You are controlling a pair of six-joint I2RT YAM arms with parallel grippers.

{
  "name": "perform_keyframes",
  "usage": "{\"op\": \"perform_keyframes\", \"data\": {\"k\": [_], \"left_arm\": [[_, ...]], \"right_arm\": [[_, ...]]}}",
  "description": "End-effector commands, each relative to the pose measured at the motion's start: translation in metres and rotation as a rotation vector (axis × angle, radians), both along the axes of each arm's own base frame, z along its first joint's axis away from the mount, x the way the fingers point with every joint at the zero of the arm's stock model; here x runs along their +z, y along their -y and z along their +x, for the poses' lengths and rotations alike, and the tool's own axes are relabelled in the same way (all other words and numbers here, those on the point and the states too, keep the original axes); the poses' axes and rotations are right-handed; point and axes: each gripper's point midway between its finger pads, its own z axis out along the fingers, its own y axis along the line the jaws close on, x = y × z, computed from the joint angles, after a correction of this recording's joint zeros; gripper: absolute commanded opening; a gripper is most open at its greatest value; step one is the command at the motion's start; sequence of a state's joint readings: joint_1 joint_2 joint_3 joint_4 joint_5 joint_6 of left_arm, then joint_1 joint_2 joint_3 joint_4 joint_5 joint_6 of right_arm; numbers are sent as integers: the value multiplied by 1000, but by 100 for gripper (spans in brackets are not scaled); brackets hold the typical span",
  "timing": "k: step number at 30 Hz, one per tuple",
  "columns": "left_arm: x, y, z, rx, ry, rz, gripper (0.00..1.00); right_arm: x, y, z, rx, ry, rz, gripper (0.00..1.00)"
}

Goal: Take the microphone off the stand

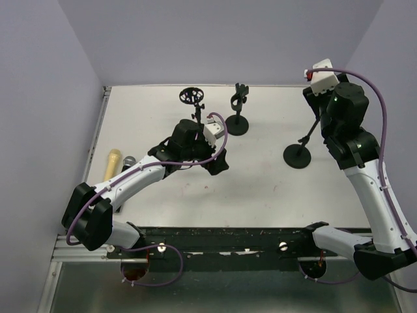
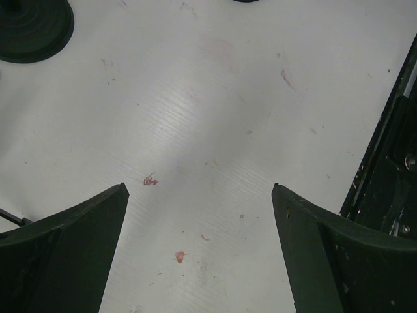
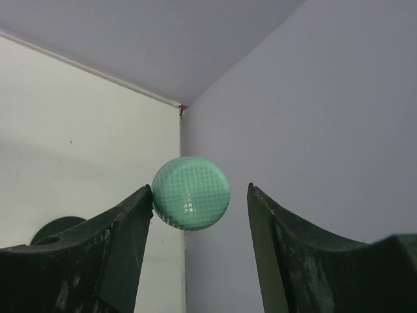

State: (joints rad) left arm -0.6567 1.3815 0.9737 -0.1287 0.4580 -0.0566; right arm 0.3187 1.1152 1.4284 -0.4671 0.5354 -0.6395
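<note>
The microphone [image 3: 191, 193], on its leaning stand [image 1: 301, 149] at the tabletop's [image 1: 260, 189] right, sits between the right claw's [image 3: 199, 188] part-open jaws, one finger touching, so centre, clamp evenly, then lift along the stand, while the left claw [image 2: 199, 186] gapes empty.

White table [image 1: 260, 189], surface scuffed, with small reddish marks [image 2: 150, 180]. Three black stands on it: round-topped stand [image 1: 191, 96] at the back, clip-topped stand [image 1: 238, 124] just beside it, tilted-rod stand [image 1: 297, 156] further right. Yellow microphone [image 1: 113, 163] lies near the left edge, grey object [image 1: 128, 161] just beside it.
</note>
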Motion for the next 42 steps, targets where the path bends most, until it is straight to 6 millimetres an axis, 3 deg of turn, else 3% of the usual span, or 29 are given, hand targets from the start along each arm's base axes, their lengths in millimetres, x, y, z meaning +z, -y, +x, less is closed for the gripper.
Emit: {"op": "perform_keyframes", "data": {"k": [1, 5, 9, 15, 20, 28, 35, 38, 42], "left_arm": [[10, 4, -5, -30, 18, -30, 99], [9, 4, -5, -30, 17, -28, 99], [11, 3, -6, -30, 20, -32, 99], [13, 4, -7, -32, 17, -40, 99], [12, 5, -6, -33, 16, -41, 99], [14, 6, -3, -22, 24, -40, 99], [23, -1, 23, 118, 59, -24, 99], [33, -18, 44, 298, 50, -17, 99], [59, -27, 44, 244, 19, -108, 98]], "right_arm": [[21, 6, -4, -26, 53, 32, 68], [8, 6, -3, -21, 28, 22, 68], [-1, 8, 0, -23, 34, 28, 61], [4, 8, 4, -23, 65, 21, 45], [20, -1, 6, 25, 91, 63, 27], [44, -70, -21, 438, 88, 238, 16], [52, -133, -58, 837, 71, 275, 16], [58, -156, -67, 976, 71, 335, 16], [65, -189, -72, 1163, 65, 423, 16]]}}
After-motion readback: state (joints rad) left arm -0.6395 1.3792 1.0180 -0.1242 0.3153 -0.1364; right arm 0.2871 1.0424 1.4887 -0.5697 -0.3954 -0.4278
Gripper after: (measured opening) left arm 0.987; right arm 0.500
